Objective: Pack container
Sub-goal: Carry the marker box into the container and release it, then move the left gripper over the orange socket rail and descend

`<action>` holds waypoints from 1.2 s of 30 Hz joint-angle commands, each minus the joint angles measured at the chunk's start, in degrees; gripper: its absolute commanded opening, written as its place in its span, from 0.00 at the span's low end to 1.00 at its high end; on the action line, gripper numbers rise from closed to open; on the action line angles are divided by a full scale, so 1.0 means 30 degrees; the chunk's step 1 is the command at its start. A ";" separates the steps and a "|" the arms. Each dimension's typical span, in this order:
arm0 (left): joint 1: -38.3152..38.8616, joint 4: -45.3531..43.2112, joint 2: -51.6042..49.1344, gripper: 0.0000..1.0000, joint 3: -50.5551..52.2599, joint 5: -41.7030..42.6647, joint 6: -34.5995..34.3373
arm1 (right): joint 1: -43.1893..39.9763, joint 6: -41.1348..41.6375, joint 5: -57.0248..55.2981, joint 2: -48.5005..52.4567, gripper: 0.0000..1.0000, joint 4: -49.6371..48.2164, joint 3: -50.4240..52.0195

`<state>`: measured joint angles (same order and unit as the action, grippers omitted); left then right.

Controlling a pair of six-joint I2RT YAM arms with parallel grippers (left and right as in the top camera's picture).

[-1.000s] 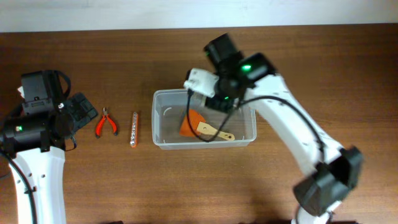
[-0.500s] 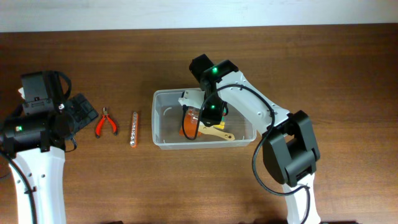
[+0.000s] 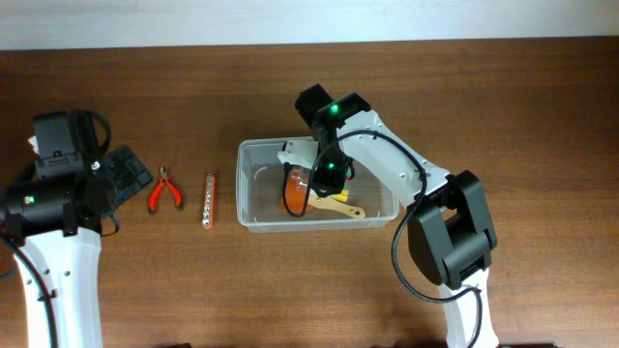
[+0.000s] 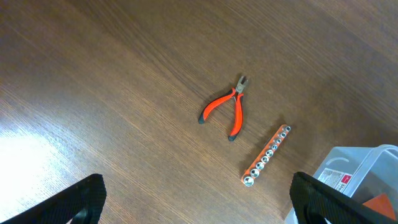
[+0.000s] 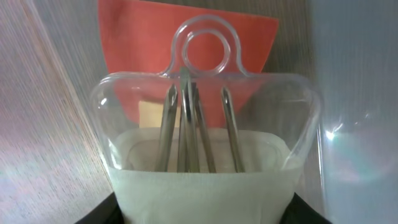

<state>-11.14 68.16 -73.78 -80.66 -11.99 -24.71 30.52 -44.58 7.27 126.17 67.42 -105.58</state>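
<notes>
Right fingers (image 5: 93,216) around packet (image 5: 205,155), container (image 3: 253,198) lengthwise left-right

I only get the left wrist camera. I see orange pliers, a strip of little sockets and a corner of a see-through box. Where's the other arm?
Observer: Overhead, the right gripper is down inside the container.
Operator: Is it holding something?
Observer: Yes, its jaws hold a clear pack of metal rods, shown by the right wrist camera.
Operator: What's under it?
Observer: An orange scraper with a wooden handle, lying in the container.
</notes>
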 commanded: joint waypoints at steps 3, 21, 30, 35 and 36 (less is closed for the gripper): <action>-0.0095 0.0066 -0.0080 0.97 0.0124 0.0058 -0.0168 | -0.0102 0.0168 0.0517 -0.0816 0.84 -0.0022 -0.0168; -0.0029 0.0102 -0.0080 0.97 0.0124 0.2302 0.5304 | -0.4364 0.4575 -0.1836 -0.9996 0.98 -0.0204 -0.0175; 0.3876 0.0248 -0.0736 0.99 0.0124 0.3220 0.5770 | -1.6983 1.2903 0.2433 -1.3180 0.99 -0.0138 -0.0168; 0.4838 -0.0080 -0.2623 0.99 0.0131 0.3235 0.5690 | -1.9664 1.2903 0.2885 -1.2509 0.99 0.1421 -0.0102; 0.4838 -0.0175 -0.3089 0.99 0.0131 0.3228 0.5610 | -1.9715 1.2903 0.2878 -1.2378 0.99 0.1428 -0.0051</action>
<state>3.14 68.10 -79.29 -80.66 -3.09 -8.60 -27.70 -8.67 12.01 87.77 71.44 -105.95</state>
